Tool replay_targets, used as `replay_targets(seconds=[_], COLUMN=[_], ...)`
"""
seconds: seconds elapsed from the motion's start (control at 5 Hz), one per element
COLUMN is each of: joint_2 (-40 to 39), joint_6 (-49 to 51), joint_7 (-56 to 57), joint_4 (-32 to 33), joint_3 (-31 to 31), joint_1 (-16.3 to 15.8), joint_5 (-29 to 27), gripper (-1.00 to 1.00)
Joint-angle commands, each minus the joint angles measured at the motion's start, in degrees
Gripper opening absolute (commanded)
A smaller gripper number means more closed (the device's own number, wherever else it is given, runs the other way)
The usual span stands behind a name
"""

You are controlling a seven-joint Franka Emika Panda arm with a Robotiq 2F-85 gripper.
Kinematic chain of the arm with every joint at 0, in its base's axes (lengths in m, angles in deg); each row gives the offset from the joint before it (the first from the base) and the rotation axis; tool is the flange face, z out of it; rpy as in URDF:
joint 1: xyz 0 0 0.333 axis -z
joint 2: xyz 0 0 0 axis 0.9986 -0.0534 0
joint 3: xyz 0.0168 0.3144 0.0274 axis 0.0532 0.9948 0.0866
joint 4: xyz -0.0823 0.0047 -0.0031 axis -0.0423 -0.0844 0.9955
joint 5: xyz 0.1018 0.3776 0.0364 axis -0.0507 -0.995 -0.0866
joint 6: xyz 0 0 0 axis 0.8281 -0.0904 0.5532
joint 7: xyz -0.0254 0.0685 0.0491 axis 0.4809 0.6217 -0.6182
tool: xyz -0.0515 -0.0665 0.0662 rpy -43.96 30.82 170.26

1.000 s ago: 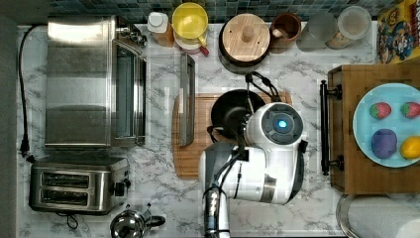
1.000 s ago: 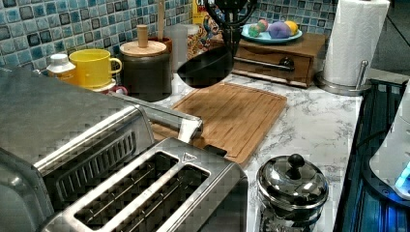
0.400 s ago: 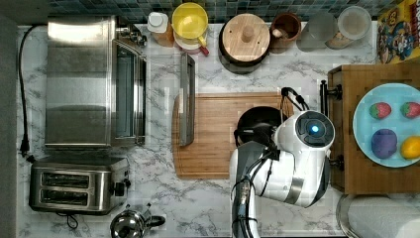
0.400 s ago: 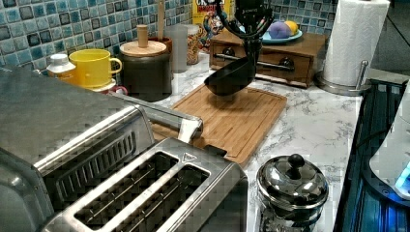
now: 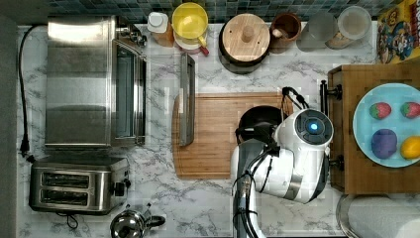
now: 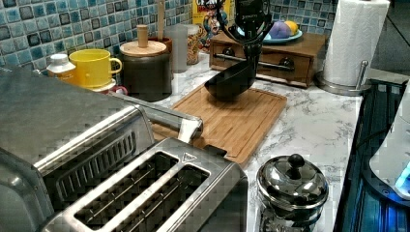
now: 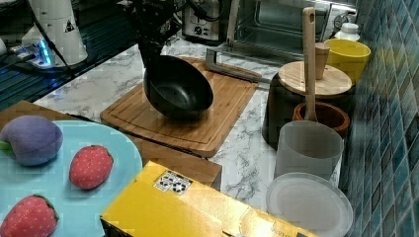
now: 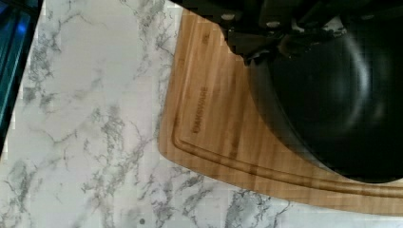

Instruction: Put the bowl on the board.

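Observation:
The black bowl (image 6: 229, 81) hangs tilted with its underside at the wooden board (image 6: 232, 121), over the board's far corner in the left view; whether they touch I cannot tell. My gripper (image 7: 149, 51) is shut on the bowl's rim, seen in the right view above the bowl (image 7: 178, 88) and the board (image 7: 205, 128). From the top view the arm covers much of the bowl (image 5: 260, 116), which sits over the right end of the board (image 5: 213, 134). The wrist view has the bowl's glossy inside (image 8: 342, 104) over a rounded corner of the board (image 8: 214, 118).
A toaster oven's open door (image 5: 186, 99) overlaps the board's left end in the top view. Behind stand a yellow cup (image 5: 189, 22) and a black pot with a wooden lid (image 5: 245, 37). A wooden tray with a fruit plate (image 5: 386, 124) flanks the right; a toaster (image 5: 74, 184) and small kettle (image 5: 130, 224) stand nearby.
The arm has carried the bowl rightward in the top view and lowered it, from above the board's back edge to its right end near the tray.

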Motion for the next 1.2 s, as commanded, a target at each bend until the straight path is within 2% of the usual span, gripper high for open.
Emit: replay_targets(seconds=[0.2, 0.4, 0.6, 1.0, 1.2], joint_2=[-3.1, -3.4, -3.5, -3.4, -2.8], joint_6=[-0.5, 1.0, 1.5, 2.3, 2.0], joint_7=[-2.3, -2.0, -2.1, -1.5, -1.2], joint_4=[-5.2, -5.5, -6.0, -6.8, -6.6], joint_3=[0.3, -0.5, -0.8, -0.8, -2.1], joint_1=[0.0, 0.4, 0.4, -0.1, -1.7], joint_5=[2.3, 2.0, 1.6, 1.2, 1.0], gripper=[-1.00, -1.00, 0.00, 0.00, 0.00])
